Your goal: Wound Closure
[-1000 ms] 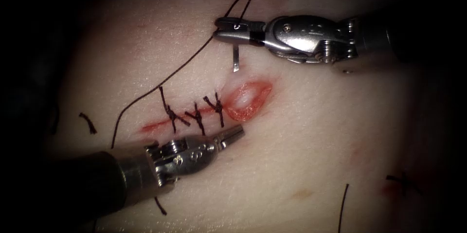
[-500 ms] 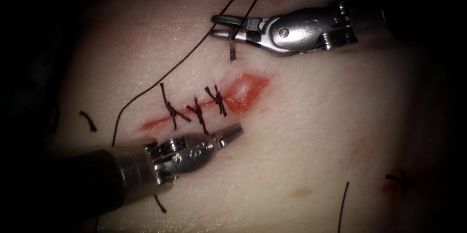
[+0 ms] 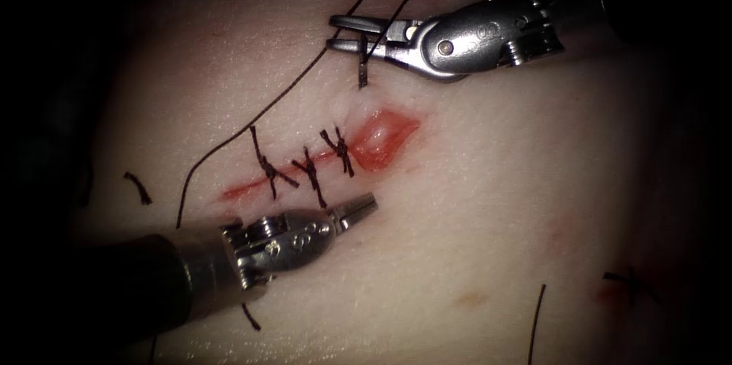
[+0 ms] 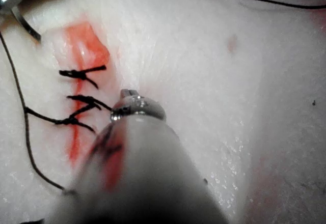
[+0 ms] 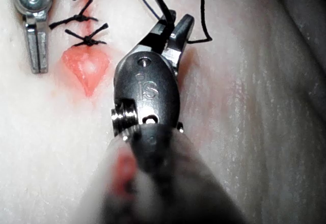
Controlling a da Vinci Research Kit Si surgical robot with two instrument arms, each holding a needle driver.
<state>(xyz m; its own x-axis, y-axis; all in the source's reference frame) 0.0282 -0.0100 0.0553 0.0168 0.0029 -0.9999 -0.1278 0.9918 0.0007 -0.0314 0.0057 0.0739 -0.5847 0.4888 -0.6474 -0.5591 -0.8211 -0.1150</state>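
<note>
Needle placement for a fourth stitch is judged to be the step in hand. The right tool [image 3: 331,34] is positioned at 12 o'clock of the tissue [image 3: 473,205], and its fingers [image 3: 358,24] are parted around the needle [image 3: 362,68]. The fingers are judged to lie toward the thread end of the curve. The free part of the needle hangs toward 6 o'clock, and its tip is placed at the tissue just beyond the 12 o'clock edge of the open section of the cut [image 3: 381,136]. Whether the tip has entered the tissue cannot be told. The thread [image 3: 252,117] is looped above the right tool and trails toward 8 o'clock across the tissue. Three stitches [image 3: 309,178] are set along the cut at 9 o'clock of the open section, which is wet with red fluid. The left tool [image 3: 370,201] is held at 6 o'clock of the cut, near the stitches, with its fingers closed on nothing. Cut ends of thread [image 3: 137,190] lie well apart from the cut. For the next move, a bite square to the cut is called for, matched to the spacing of the stitches, with the exit edge steadied by the left tool.
</note>
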